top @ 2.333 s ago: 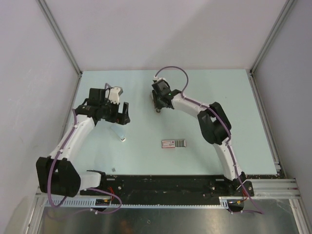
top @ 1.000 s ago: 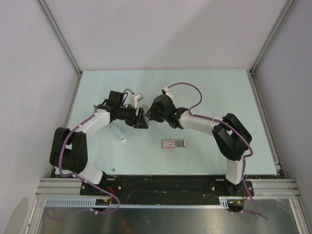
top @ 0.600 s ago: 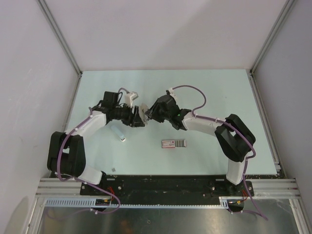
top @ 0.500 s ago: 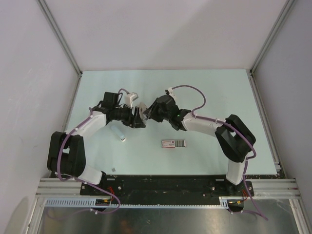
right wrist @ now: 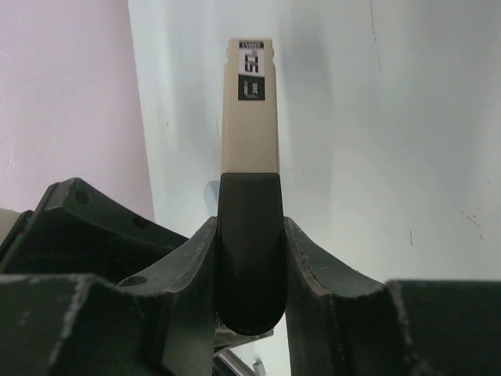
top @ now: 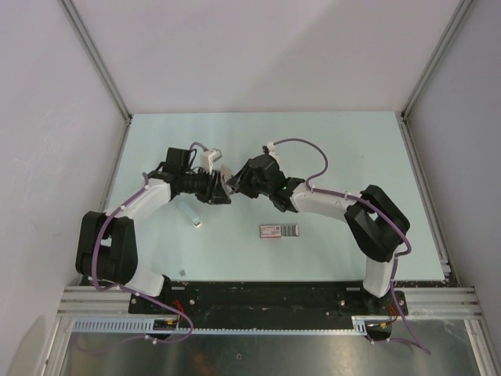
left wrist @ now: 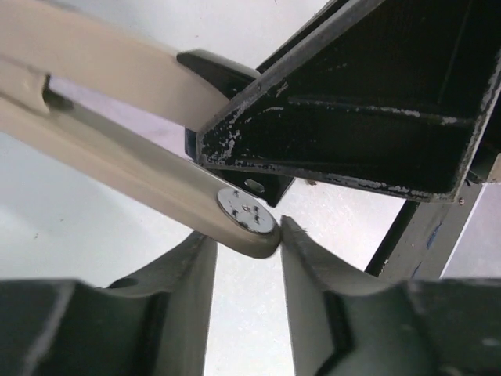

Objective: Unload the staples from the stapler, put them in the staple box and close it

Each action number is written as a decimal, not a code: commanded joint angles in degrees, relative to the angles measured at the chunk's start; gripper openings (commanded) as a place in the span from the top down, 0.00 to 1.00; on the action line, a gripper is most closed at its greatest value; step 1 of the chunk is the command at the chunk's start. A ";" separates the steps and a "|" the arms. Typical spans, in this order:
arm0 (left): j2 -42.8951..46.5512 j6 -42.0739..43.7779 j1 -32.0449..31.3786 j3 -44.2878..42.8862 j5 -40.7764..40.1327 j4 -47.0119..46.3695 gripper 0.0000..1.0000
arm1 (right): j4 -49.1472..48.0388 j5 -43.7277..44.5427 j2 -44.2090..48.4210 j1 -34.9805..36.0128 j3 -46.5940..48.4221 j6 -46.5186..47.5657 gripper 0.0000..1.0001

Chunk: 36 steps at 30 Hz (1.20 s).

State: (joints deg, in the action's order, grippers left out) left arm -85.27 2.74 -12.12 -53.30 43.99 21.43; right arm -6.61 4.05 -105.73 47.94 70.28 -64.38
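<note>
The stapler (right wrist: 249, 133) has a beige-silver body and a black rear part, and it hangs above the table between the two arms (top: 227, 186). My right gripper (right wrist: 249, 223) is shut on the black rear part, and the body points away from it. In the left wrist view the stapler's (left wrist: 149, 172) rounded front end, with a round metal rivet, sits between my left gripper's (left wrist: 246, 239) fingertips and touches both. In the top view the left gripper (top: 218, 191) and the right gripper (top: 236, 184) meet nose to nose. No staples are visible in the stapler.
A flat red-and-white packet with a grey strip (top: 279, 230) lies on the pale table in front of the grippers. A small pale piece (top: 193, 216) lies below the left forearm. The right gripper's black housing (left wrist: 376, 117) looms close in the left wrist view.
The left gripper's jaws have closed in onto the stapler's front end. Both grippers have moved toward each other. The right gripper has kept its hold.
</note>
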 commanded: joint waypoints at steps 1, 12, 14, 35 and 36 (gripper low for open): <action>0.22 3.59 0.26 -0.52 3.10 -1.13 0.66 | -7.65 -0.33 4.85 0.16 0.82 -1.49 1.00; -0.09 5.82 0.69 -1.29 0.97 -1.13 0.88 | -7.66 -2.23 8.14 1.65 -3.31 -0.65 1.00; 0.37 6.67 0.71 -1.39 -0.56 -1.17 0.91 | -7.59 -2.26 8.93 2.05 -4.32 0.42 1.00; 5.58 21.00 -0.82 0.06 -18.97 -3.57 1.00 | -5.19 -5.95 13.57 6.69 -14.99 23.39 1.00; 5.92 21.92 -1.60 0.35 -20.41 -3.93 1.00 | -4.91 -6.06 13.95 6.79 -15.39 24.55 1.00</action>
State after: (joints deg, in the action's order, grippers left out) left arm -83.90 19.62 -11.88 -52.71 27.44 24.75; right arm -12.34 2.09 -94.37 53.23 56.69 -46.94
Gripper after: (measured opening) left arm 0.137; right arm 0.369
